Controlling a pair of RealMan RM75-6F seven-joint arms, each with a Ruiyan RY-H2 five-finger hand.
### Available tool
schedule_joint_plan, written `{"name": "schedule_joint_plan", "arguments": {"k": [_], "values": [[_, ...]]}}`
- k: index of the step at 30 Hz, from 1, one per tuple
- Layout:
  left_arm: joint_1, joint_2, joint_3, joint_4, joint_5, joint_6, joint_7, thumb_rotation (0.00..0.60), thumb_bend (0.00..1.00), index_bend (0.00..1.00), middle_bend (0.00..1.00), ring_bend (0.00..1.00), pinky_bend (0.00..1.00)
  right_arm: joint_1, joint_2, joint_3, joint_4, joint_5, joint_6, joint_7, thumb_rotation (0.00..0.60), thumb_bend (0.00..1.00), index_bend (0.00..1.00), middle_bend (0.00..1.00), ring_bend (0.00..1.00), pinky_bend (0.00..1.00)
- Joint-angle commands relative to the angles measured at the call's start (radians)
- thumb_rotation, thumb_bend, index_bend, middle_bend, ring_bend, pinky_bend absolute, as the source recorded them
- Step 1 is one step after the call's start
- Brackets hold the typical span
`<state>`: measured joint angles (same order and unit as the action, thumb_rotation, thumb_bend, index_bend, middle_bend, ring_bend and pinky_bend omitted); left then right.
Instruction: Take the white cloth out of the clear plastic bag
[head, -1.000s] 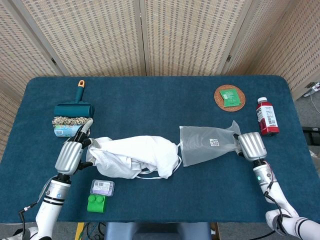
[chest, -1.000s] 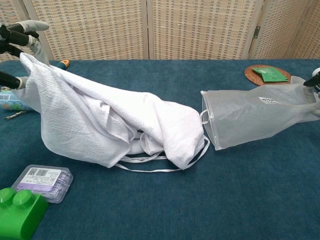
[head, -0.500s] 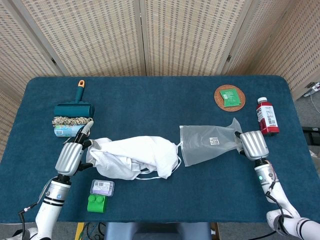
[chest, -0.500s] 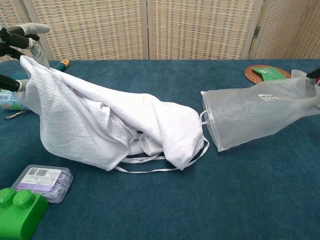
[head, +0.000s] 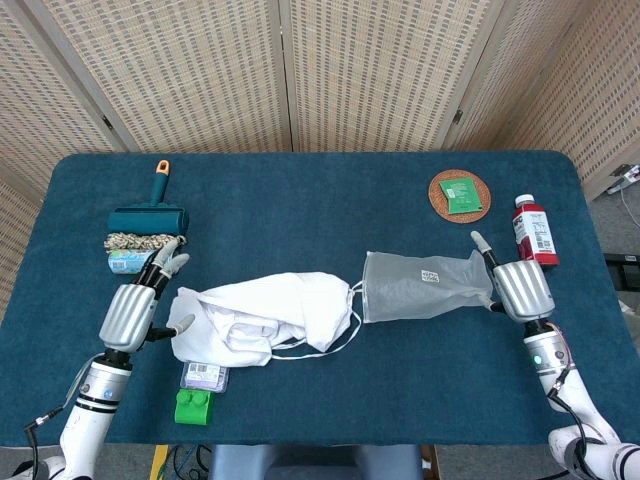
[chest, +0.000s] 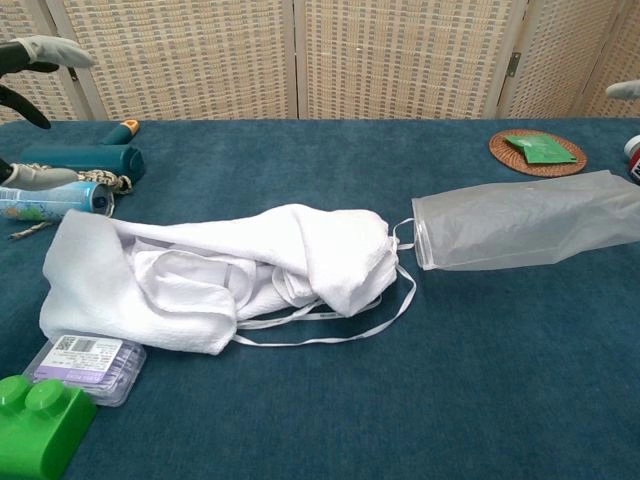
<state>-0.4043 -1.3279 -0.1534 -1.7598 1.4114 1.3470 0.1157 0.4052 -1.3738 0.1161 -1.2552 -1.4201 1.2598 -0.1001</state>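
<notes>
- Two robot hands flank a blue table (head: 300, 190): the white cloth (head: 265, 318) lies in a loose heap, wholly outside the clear plastic bag (head: 425, 286), only its ties trailing beside the bag's mouth.
- Left hand (head: 132, 310), fingers spread and holding nothing, sits just beside the cloth's left edge; the chest view catches only its fingertips.
- Right hand (head: 520, 288) sits at the bag's closed end with a finger raised; it does not grip the film.
- Judged from its folds, the cloth is light, soft and limp, so it would sag and drag; a bunched fold near its thick middle offers the surest hold.
- Bag looks thin, slippery and empty, likely to slide unless pinned.
- Purple-labelled box (head: 205, 376) is partly tucked under the cloth's near edge, beside a green block (head: 193, 408).
</notes>
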Motion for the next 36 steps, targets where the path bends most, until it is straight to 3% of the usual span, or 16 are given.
{"name": "schedule_joint_plan", "arguments": {"k": [1,5,11,23,36], "values": [[0.006,0.011,0.001,-0.005,-0.005,0.004,0.006,0.600,0.16,0.05,0.00,0.00,0.25,-0.015,0.031,0.000,-0.032,-0.008,0.023,0.000,0.600,0.00,0.00,0.61,0.64,0.86],[0.016,0.028,0.004,-0.012,-0.008,0.009,0.012,0.600,0.15,0.05,0.00,0.00,0.25,-0.034,0.077,0.000,-0.076,-0.013,0.046,-0.003,0.600,0.00,0.00,0.46,0.48,0.78],[0.030,0.047,0.007,-0.016,-0.012,0.017,0.007,0.600,0.15,0.05,0.00,0.00,0.25,-0.060,0.123,0.011,-0.123,0.000,0.077,0.000,0.600,0.00,0.00,0.35,0.36,0.67],[0.076,0.096,0.028,-0.005,-0.004,0.067,0.085,0.600,0.15,0.06,0.00,0.00,0.25,-0.103,0.173,0.016,-0.211,-0.024,0.132,0.112,0.600,0.00,0.04,0.32,0.31,0.52],[0.207,0.193,0.118,0.042,-0.009,0.130,0.051,0.600,0.15,0.08,0.00,0.00,0.25,-0.216,0.274,-0.038,-0.304,-0.087,0.251,0.184,0.600,0.00,0.08,0.32,0.31,0.49]]}}
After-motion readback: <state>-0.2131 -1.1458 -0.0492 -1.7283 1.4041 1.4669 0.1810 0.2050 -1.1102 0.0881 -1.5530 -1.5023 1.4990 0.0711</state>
